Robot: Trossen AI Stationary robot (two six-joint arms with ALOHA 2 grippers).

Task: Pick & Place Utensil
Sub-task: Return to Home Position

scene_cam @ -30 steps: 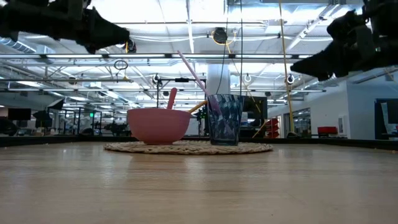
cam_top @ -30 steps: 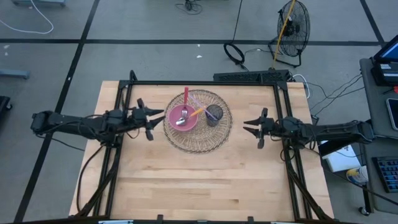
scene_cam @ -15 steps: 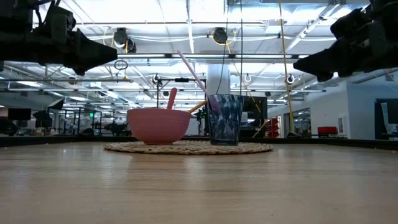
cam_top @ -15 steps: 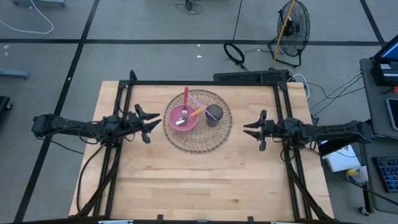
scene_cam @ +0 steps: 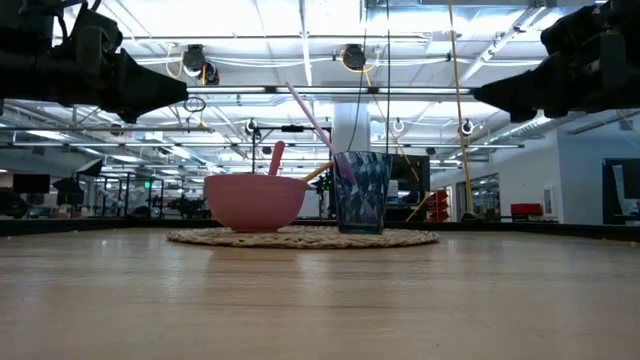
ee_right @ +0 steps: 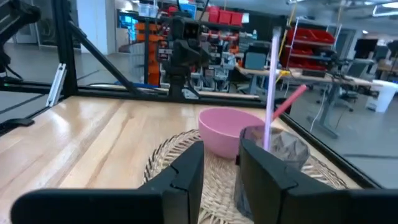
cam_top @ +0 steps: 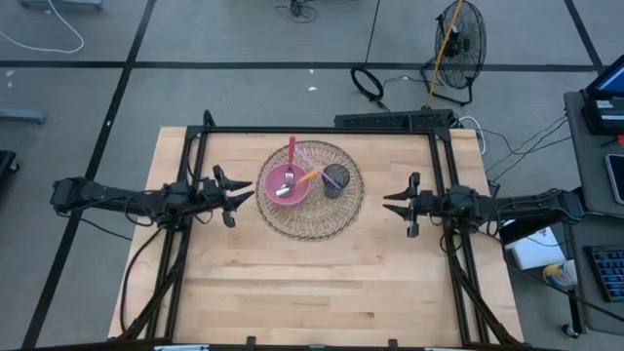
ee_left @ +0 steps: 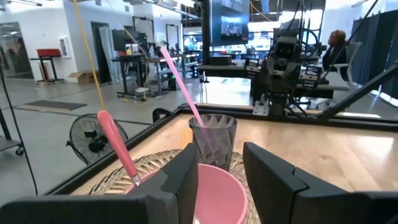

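left claw [cam_top: 232, 196]: we see it spread, by the round pink bowl [cam_top: 284, 185].
right claw [cam_top: 398, 205]: spread, near the blue see-through cup [cam_top: 334, 179].

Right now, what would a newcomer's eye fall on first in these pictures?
The pink bowl and the blue cup with its pink straw stand side by side on the round woven placemat, mid-table. The left gripper and the right gripper hang open above the table, one at each side of the mat.
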